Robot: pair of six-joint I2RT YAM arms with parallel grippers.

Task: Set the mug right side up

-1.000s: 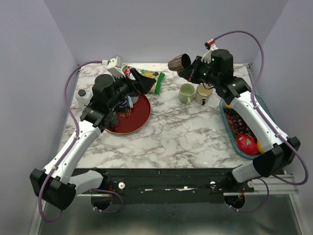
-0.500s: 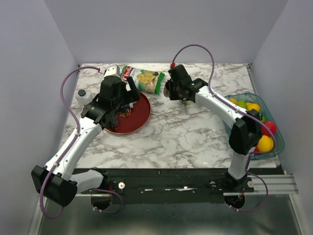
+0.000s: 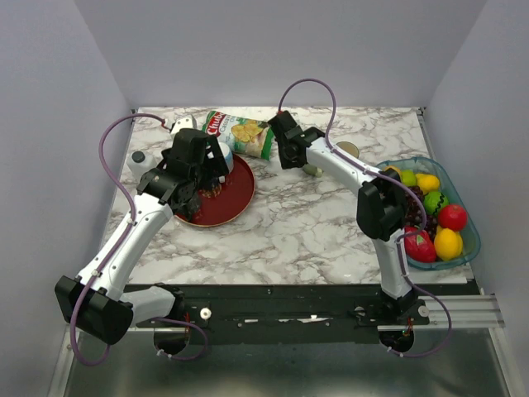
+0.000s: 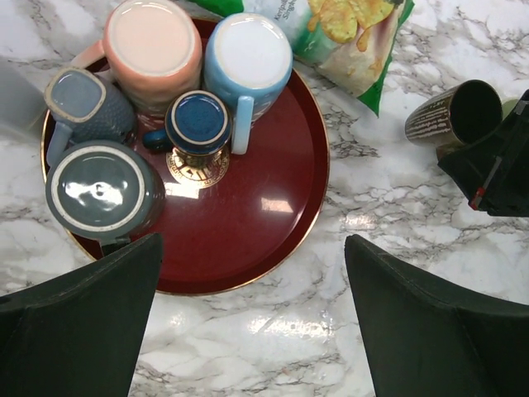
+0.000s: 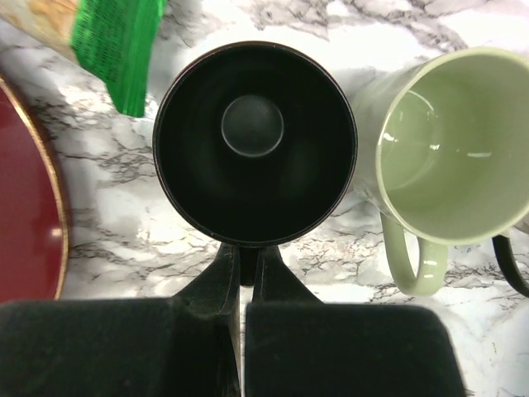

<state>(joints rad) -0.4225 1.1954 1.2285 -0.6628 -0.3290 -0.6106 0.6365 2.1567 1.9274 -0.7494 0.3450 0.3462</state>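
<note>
Just beside the "Chul" bag, the right gripper clamped the mug directly ahead; the left gripper stood open.

- The table is white marble with grey veins.
- The tray is deep red with a thin gold rim.
- On the tray, the mug bases are a pink mug, a light blue mug, a navy cup and two slate-grey mugs.
- The dark mug is glossy black inside, with pale streaks on its dark outer wall.
- The green mug is pale sage.
- The chip bag is bright green with yellow chips printed on it.
- The basket is clear teal, and the fruit in it is red, yellow and green.
- The cables are purple.
</note>
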